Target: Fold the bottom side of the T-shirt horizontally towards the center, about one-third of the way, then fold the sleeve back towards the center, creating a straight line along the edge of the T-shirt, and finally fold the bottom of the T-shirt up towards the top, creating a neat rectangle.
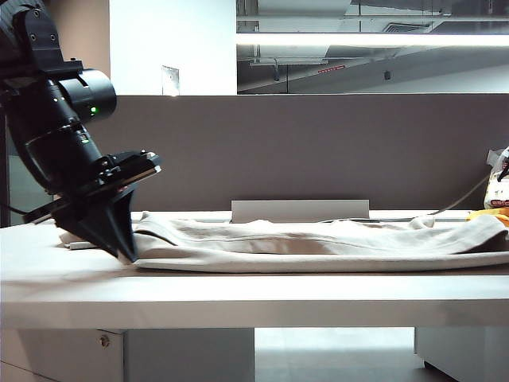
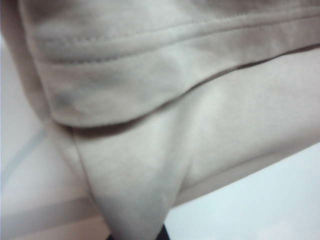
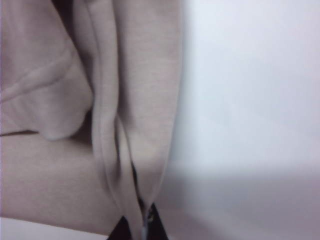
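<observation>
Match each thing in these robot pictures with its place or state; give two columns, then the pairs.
1. T-shirt
2. Left hand
3. Right hand
4. Yellow and white packet

A. At the table's far right edge
B. Shut on a fabric fold, seen only in its wrist view
C. Lying across the tabletop
D. Down at the garment's left end, shut on it

1-C, 2-D, 3-B, 4-A

- The left arm (image 1: 56, 119) in the exterior view is matt black throughout, built of thick rounded cylindrical segments.
- A small green light glows on its round joint housing (image 1: 94, 97).
- A flat black plate with a pale edge sits crosswise above the left gripper (image 1: 123, 251).
- The left gripper's fingers taper into a dark pointed wedge.
- The right gripper (image 3: 142, 222) shows only black pointed fingertips.
</observation>
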